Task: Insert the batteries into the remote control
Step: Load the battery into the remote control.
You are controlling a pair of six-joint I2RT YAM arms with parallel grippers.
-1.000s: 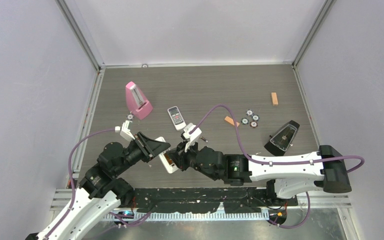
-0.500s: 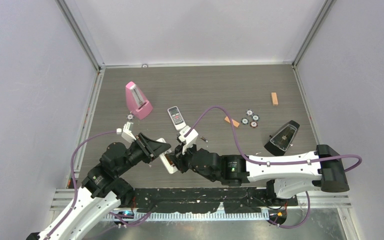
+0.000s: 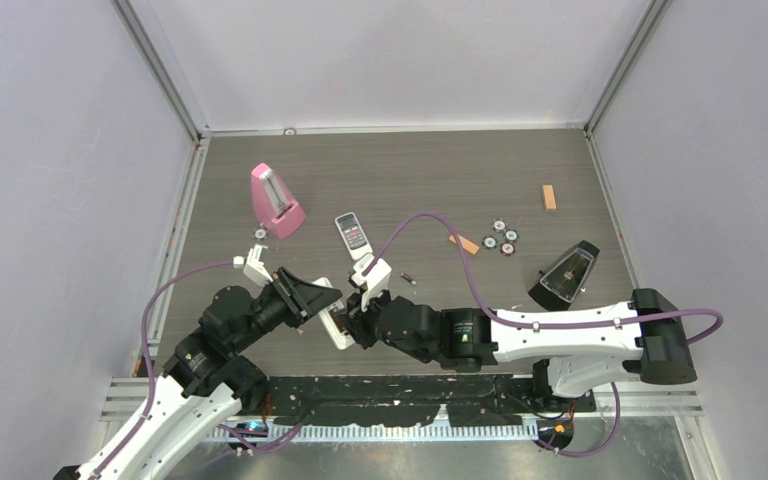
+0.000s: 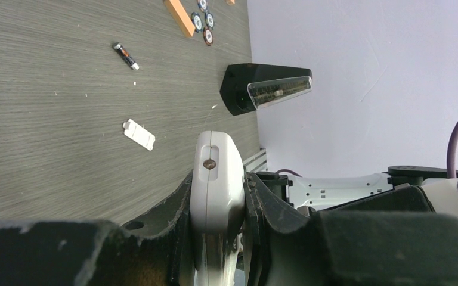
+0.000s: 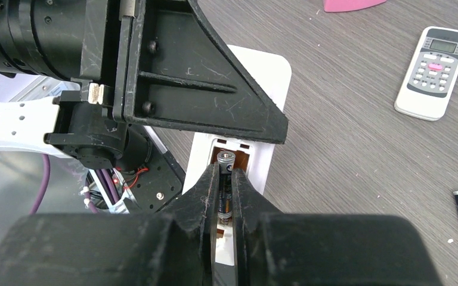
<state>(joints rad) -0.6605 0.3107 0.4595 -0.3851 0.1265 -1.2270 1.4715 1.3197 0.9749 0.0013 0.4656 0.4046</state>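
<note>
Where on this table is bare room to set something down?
Bare: the strip along the back wall, between the pink metronome and the far orange block. Crowded: the near centre around the remote control, and by the coin discs.

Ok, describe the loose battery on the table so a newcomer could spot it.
On the wood table, find the short remote with a display near the middle. The loose battery lies on bare wood just right of it, toward the arms. It is a tiny dark stick with a silvery end, unlike the round discs and orange blocks farther right.
</note>
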